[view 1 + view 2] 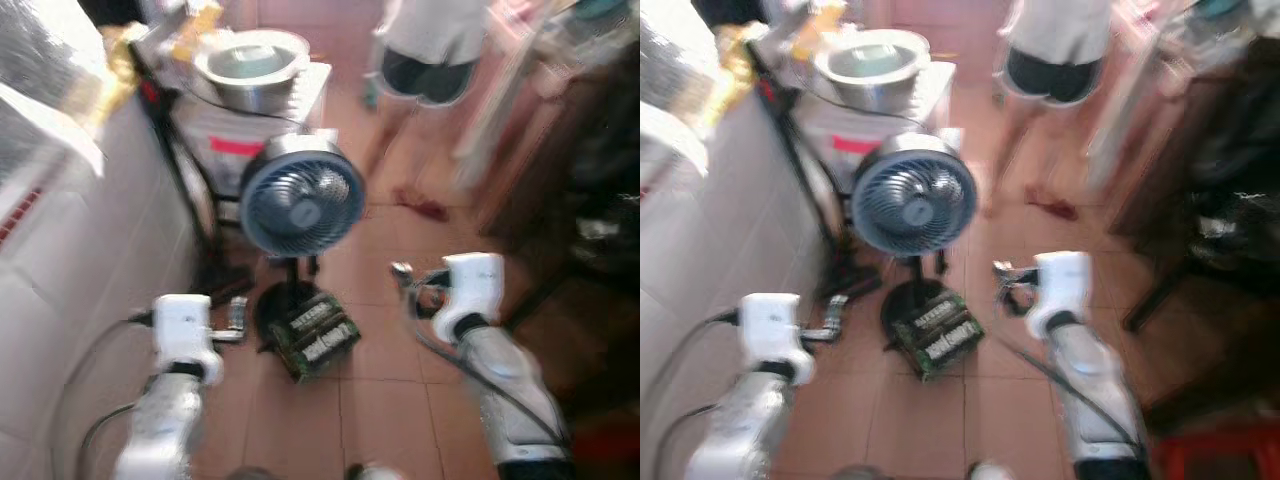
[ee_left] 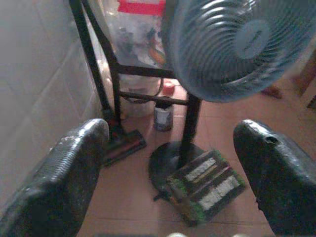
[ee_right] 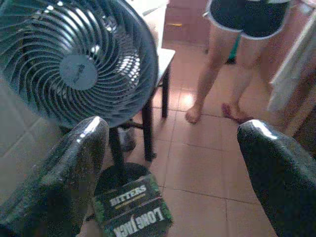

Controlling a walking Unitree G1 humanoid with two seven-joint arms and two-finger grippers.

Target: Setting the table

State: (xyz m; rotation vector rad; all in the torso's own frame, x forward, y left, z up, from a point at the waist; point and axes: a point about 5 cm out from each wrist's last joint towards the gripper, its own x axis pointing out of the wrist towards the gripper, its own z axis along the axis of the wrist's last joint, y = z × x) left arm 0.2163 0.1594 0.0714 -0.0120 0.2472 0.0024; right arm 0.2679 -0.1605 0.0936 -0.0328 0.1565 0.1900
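Observation:
Both arms are held out low over a terracotta tile floor. My left gripper (image 1: 236, 322) is open, and nothing lies between its two black fingers (image 2: 74, 168). My right gripper (image 1: 405, 285) is open too, with nothing between its fingers (image 3: 74, 168). A large metal bowl (image 1: 250, 65) sits on a white stand ahead on the left. The head views are blurred.
A blue standing fan (image 1: 300, 205) is straight ahead, with a green box (image 1: 318, 335) leaning on its round base. A white tiled wall (image 1: 70, 260) runs along the left. A person (image 1: 430, 60) stands ahead on the right. Dark furniture (image 1: 590, 200) lines the right side.

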